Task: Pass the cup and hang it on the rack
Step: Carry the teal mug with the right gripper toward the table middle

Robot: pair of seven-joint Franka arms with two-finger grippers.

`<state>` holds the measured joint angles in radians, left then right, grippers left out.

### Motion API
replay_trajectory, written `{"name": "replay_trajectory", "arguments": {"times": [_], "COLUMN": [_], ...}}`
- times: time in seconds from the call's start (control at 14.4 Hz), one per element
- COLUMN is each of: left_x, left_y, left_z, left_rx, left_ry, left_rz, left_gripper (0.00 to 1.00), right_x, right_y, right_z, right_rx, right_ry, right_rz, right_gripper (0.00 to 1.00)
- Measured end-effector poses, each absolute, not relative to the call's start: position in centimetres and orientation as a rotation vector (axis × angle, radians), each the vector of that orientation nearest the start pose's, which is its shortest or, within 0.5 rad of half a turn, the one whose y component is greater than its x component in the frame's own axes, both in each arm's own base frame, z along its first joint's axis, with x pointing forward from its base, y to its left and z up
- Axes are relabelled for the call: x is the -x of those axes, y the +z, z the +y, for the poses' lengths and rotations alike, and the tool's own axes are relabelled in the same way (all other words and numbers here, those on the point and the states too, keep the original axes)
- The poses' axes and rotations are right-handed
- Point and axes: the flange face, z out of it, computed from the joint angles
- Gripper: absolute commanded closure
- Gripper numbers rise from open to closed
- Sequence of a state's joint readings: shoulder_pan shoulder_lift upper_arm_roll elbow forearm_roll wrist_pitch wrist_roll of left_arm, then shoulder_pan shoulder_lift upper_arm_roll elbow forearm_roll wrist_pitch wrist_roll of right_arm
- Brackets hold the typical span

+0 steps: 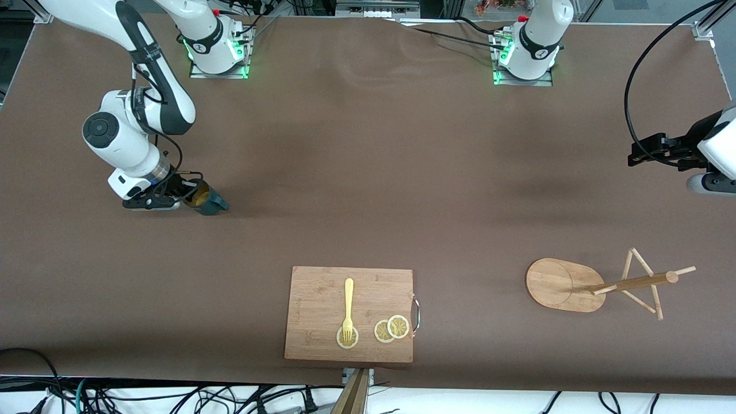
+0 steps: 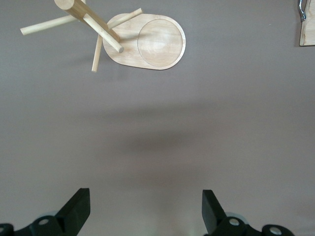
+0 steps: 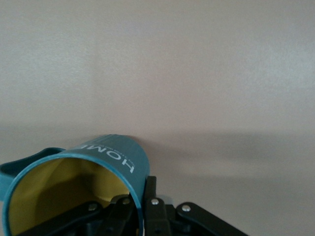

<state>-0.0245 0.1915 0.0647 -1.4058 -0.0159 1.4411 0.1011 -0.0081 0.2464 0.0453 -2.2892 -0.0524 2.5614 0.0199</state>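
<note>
Right end effector [image 1: 185, 192] clamped on the cup [image 1: 205, 198] rim, cup tilted low over the tabletop [image 1: 368, 161] at my end. Left end effector [image 1: 652, 154] waits released near the rack [image 1: 566, 284]. Lift steadily, keep the handle exposed for handover.

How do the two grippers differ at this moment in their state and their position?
The right gripper is shut on the rim of the dark teal cup, low at the right arm's end of the table. The left gripper is open, holds nothing and hangs above bare brown tabletop. Both have black fingers.
</note>
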Motion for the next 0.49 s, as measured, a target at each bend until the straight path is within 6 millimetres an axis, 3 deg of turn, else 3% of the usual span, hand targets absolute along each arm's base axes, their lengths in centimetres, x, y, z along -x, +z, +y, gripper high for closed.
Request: {"name": "replay_trajectory", "arguments": {"times": [0.21,0.35,0.49], "left_x": [-59.7,-59.7,-59.7], "left_y": [58.1,58.1,58.1], "left_z": [1.8,1.8,1.7], "left_rx": [3.145,3.145,3.145], "left_ry": [0.244,0.243,0.243], "left_rz": [0.098,0.098,0.101], "left_gripper": [0.00,0.00,0.00], "right_x": [-56.7,-58.5,-59.3], "right_y": [30.1,34.8,37.8], "right_z": [5.6,10.3,16.5], "right_rx": [3.150,3.134,3.108], "right_ry": [0.088,0.103,0.051], "right_rz": [-0.219,-0.334,-0.469], "right_gripper": [1.00,1.00,1.00]}}
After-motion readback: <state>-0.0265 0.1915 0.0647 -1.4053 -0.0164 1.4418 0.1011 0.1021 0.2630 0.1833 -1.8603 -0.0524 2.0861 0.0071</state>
